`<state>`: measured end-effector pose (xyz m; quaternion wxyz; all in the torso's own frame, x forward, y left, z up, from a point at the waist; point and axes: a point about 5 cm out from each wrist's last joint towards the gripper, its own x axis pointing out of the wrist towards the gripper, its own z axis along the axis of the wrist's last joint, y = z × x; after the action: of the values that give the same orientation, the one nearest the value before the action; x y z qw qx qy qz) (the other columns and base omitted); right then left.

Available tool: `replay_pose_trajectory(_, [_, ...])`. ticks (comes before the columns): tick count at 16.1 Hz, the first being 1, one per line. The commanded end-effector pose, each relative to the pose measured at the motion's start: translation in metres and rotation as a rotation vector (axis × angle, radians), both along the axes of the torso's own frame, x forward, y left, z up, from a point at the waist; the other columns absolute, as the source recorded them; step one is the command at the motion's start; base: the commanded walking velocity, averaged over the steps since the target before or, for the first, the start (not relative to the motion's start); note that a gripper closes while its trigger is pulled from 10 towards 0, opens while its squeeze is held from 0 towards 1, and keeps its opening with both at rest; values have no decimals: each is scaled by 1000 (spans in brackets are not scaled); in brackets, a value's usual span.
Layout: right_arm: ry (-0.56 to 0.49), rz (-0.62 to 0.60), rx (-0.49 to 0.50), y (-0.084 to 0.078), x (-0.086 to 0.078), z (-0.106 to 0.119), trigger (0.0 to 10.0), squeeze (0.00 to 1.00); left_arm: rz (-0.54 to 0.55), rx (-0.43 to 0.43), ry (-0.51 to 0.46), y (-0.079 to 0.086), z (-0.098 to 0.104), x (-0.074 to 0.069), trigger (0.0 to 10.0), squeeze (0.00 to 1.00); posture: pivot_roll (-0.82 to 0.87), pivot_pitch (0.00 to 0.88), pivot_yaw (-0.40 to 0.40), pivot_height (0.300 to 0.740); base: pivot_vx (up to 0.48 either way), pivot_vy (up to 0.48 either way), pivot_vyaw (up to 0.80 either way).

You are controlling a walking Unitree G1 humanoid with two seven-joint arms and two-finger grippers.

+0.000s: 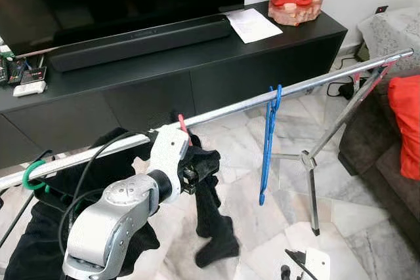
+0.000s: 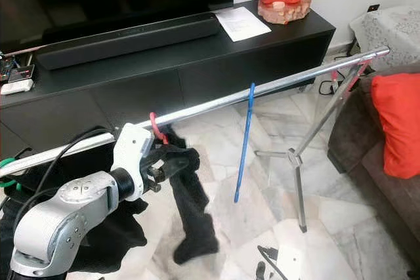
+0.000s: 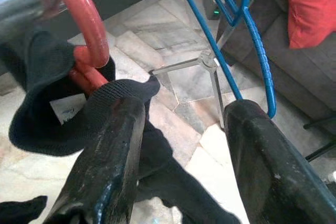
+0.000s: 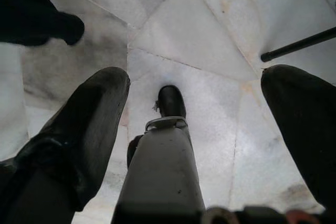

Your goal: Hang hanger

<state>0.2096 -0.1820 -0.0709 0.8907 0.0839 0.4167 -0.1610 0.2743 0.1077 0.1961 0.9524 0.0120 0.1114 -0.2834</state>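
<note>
Left gripper (image 3: 181,145) raised at rail (image 1: 315,84), fingers (image 3: 110,156) spread wide, holding nothing; one finger touched black garment (image 1: 210,227). Red hanger (image 3: 84,30) hooked over rail just beside gripper, garment draped from it toward marble floor (image 1: 367,227). Blue hanger (image 1: 268,142) hung further along rail, toward robot's right, apart from red one. Green hook (image 1: 31,176) at rail's left end. Right gripper (image 4: 194,129) pointed down at floor, fingers wide apart, empty. Behind rail: black cabinet (image 1: 197,77) with soundbar (image 1: 138,40).

Shiny metal rail (image 1: 223,113), glossy red plastic hanger (image 3: 86,30), matt black cloth (image 1: 210,208), polished marble floor (image 1: 249,214)
</note>
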Motion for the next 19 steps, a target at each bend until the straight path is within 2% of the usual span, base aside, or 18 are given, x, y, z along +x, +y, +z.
replay_pose_trajectory(1, [36, 0, 4, 1, -9, -5, 10000, 0, -23, -8, -2, -2, 0, -3, 10000, 0, 21, 195, 49, 740, 0, 0, 0])
replay_pose_trajectory(13, [36, 0, 4, 1, -9, -5, 10000, 0, -44, 0, -12, 1, 0, -5, 10000, 0, 21, 195, 49, 740, 0, 0, 0])
replay_pose_trajectory(14, [39, 22, -13, -2, -11, -6, 10000, 0, -164, -186, 131, 54, -48, -42, 10000, 0, 16, 121, 22, 740, 0, 0, 0])
replay_pose_trajectory(15, [37, 31, -21, -3, -12, -6, 10000, 0, -214, -245, 195, 78, -67, -68, 10000, 0, 15, 122, 23, 740, 0, 0, 0])
replay_pose_trajectory(17, [35, 30, -22, -2, -12, -6, 10000, 0, -234, -187, 221, 80, -73, -71, 10000, 0, 13, 125, 24, 740, 0, 0, 0])
replay_pose_trajectory(18, [34, 29, -21, -2, -12, -6, 10000, 0, -210, -161, 227, 82, -76, -68, 10000, 0, 13, 125, 24, 740, 0, 0, 0])
replay_pose_trajectory(19, [32, 29, -21, 0, -11, -6, 10000, 0, -160, -99, 222, 85, -81, -60, 10000, 0, 13, 128, 25, 740, 0, 0, 0])
